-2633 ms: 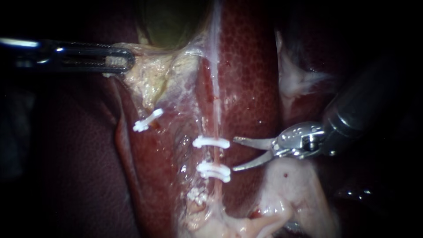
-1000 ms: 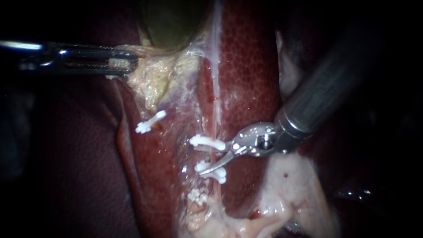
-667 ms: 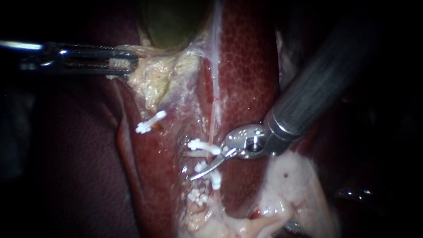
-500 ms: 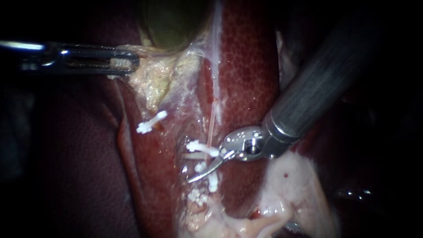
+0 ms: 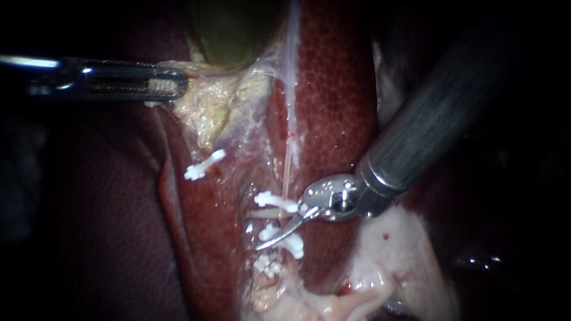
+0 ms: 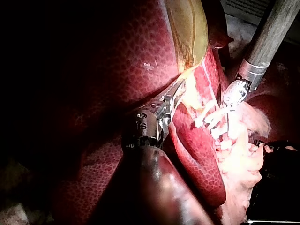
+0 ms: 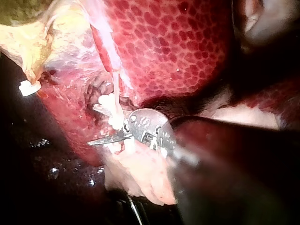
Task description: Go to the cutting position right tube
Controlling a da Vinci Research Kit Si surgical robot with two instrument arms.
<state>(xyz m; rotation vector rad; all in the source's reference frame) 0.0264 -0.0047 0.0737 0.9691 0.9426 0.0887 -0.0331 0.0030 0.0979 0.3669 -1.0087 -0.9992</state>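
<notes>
1. Reaching in from the upper right of the endoscope view, the right instrument (image 5: 257, 229) lays its dark shaft across the liver (image 5: 333, 89) and brings its tip to the right tube (image 5: 286, 169).
2. Its jaws are two thin curved blades, and they stand open with a clear gap between them. One blade lies just under the upper clip (image 5: 272, 200), and the other slants down just above the lower clip (image 5: 292, 245).
3. The right tube is a thin pink strand running down the liver's surface from below the gallbladder (image 5: 232, 30) to those two white clips. The stretch between the clips sits in the gap of the open blades. It cannot be told whether either blade touches it.
4. A third clip (image 5: 267, 266) sits just below the lower clip, near pale fatty tissue.
5. The left instrument (image 5: 169, 83) enters from the left. Its jaws are closed on the pale tissue (image 5: 208, 107) just beneath the gallbladder, well apart from the right tube.
6. A lone clip (image 5: 204, 164) sits on a fold below that pale tissue, apart from the clips on the right tube.
7. In the left wrist view, the right instrument's tip lies ahead of the left jaws, beside the white clips.
8. In the right wrist view, the blades point across the tube, with a clip just beside them.
</notes>
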